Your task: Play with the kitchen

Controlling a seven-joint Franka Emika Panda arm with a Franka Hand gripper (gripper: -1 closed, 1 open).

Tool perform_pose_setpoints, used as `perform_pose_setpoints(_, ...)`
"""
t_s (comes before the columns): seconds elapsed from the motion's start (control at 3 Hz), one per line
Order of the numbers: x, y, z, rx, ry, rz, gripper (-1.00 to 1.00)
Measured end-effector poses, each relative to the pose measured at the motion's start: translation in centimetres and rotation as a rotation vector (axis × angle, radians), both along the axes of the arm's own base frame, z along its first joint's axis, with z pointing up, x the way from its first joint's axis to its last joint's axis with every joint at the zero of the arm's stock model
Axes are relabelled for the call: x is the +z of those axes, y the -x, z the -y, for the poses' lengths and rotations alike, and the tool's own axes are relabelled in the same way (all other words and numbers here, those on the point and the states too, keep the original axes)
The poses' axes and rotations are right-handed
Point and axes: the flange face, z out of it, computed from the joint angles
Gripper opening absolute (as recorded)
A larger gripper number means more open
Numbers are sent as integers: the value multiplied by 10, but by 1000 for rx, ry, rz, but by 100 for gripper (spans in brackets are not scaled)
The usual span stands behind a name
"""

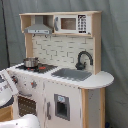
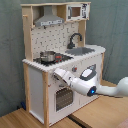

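While arm reaches level at kitchen [image 2: 37, 75] front, gripper [image 2: 56, 74] state unclear.

The kitchen [image 2: 50, 75] stands on a wood tabletop [image 2: 100, 112], seen in the second exterior view as light planks running past its base. Its counter [image 1: 97, 80] carries the rest: in both exterior views a small metal pot [image 1: 31, 62] sits on the dark stovetop [image 1: 42, 68], at the first exterior view's left. Beside it the grey sink [image 1: 72, 74] is set into the counter, with the black faucet [image 1: 83, 59] rising at its back edge. The rounded counter end past the sink is bare white
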Motion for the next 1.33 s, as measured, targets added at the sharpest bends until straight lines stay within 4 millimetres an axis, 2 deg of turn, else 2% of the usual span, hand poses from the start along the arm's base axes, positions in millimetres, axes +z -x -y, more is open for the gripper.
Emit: perform_pose_setpoints(1.33, -6, 1, 1, -35, 563, 72, -100)
